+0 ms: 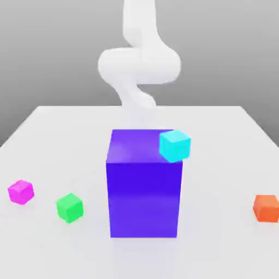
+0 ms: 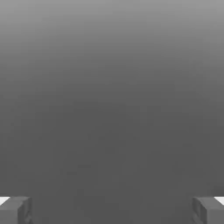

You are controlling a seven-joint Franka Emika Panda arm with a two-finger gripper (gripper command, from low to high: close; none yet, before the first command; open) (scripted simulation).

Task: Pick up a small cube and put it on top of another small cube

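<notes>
Four small cubes are in the exterior view. A cyan cube (image 1: 175,145) sits at the top right corner of a large blue block (image 1: 144,190), overhanging its edge. On the white table lie a magenta cube (image 1: 21,192), a green cube (image 1: 70,207) and an orange cube (image 1: 266,208). My white arm (image 1: 139,62) rises behind the blue block, well above the table. In the hand view my gripper (image 2: 112,211) is open, its two grey fingertips (image 2: 15,210) far apart, with nothing between them and plain grey background beyond.
The large blue block stands in the middle of the white table (image 1: 218,131) and reaches well above the small cubes. The table's back edge runs across the exterior view behind the blue block.
</notes>
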